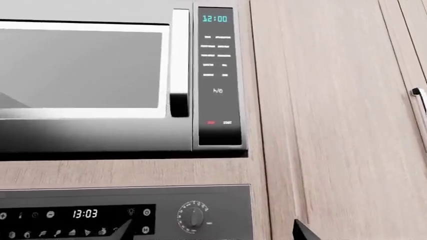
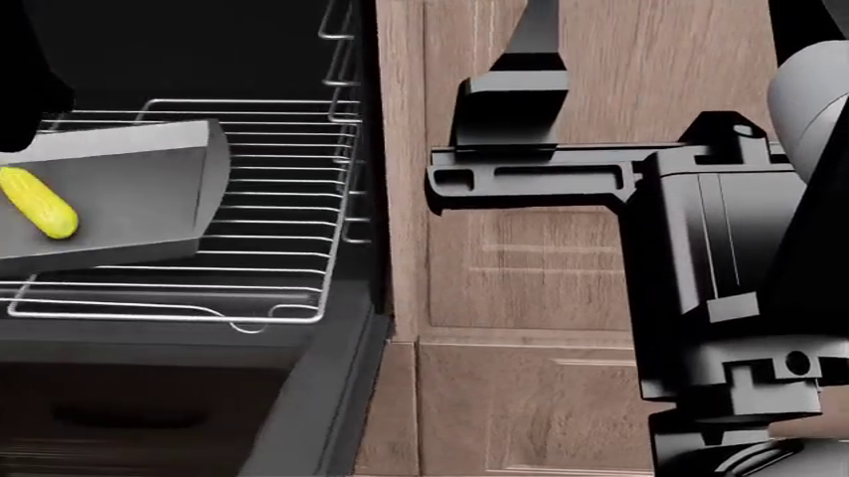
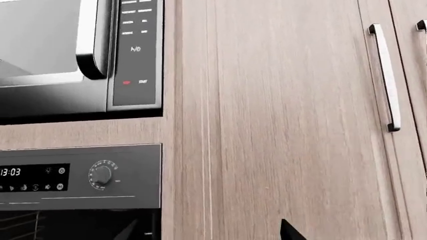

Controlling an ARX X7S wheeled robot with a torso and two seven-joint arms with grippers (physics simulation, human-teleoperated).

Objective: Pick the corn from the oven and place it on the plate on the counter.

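The corn (image 2: 36,203) is seen lying loose on the tray (image 2: 146,189) on the oven (image 2: 265,60) rack (image 2: 272,248), ungrasped, while neither gripper's spread can be told since both wrist cameras are aimed at cabinetry.

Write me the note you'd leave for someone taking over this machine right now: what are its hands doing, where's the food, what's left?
End effectors: the right arm fills the right side of the head view, in front of the wooden cabinet; whether its end effector is open or shut cannot be told. The left one is not clearly in view.
Corn: lying on the grey tray, which sits on the wire rack inside the open oven. Nothing touches it.
Plate and counter: not in view.
Done: oven is open.
Left: reach in, grasp the corn, find the plate, set the corn on it.
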